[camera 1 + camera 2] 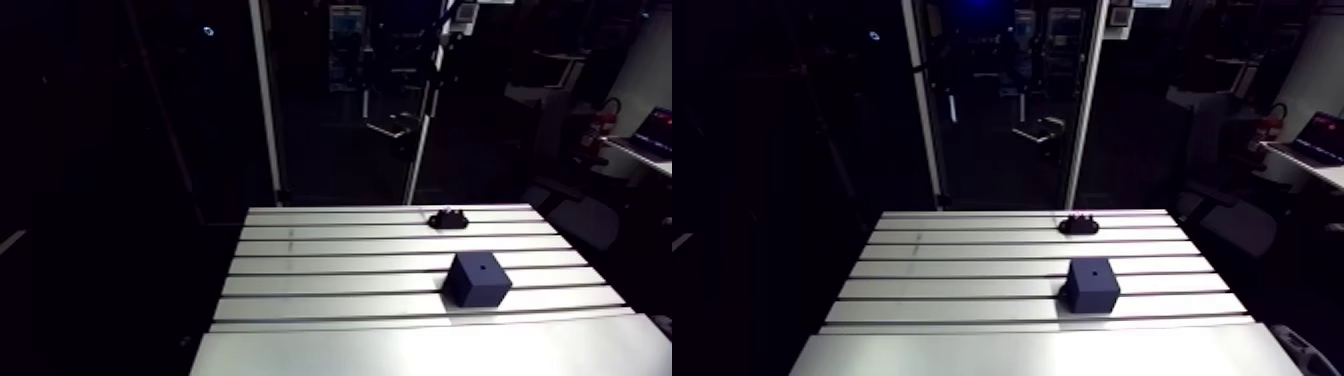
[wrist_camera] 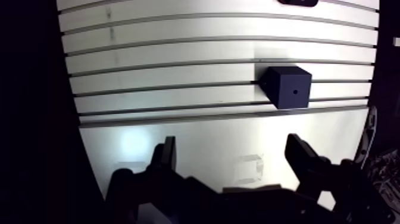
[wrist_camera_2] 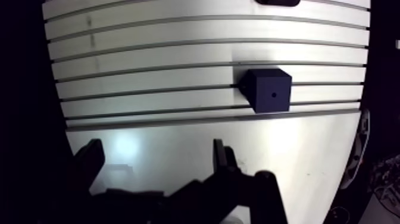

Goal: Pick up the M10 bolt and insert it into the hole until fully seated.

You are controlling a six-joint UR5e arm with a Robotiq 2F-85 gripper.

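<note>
**Slotted bench, tool wide and empty, bolt yet to be fetched**

Slotted aluminium bench (image 1: pixel 330 290) shows in both views. The landmark on it is a dark blue block (image 1: pixel 478 279) with a small round hole (image 1: pixel 482 267) in the middle of its top face. Beyond the block, at the far edge of the bench, lies a small dark object (image 1: pixel 449 217). It is too small to read clearly, but nothing else lies on the bench, so I judge it to be the M10 bolt, perhaps in a holder. It sits well apart from the block.

The tool (image 2: pixel 232 146) hangs on the near side of the block, over the plain unslotted strip of the bench. Its two fingers are spread wide with nothing between them. In the wrist view the block is ahead of the tool and off toward one finger.

The step in hand looks like the approach to the pick, with no part of the task done so far. To do it well:

- Carry the tool past the block high enough not to brush it.
- Centre the dark object between the fingers in the wrist view before descending.
- Check how the bolt lies before closing.
- Grip near the head so the shank is free and upright, since a tilted bolt would likely jam at the hole's rim.
</note>
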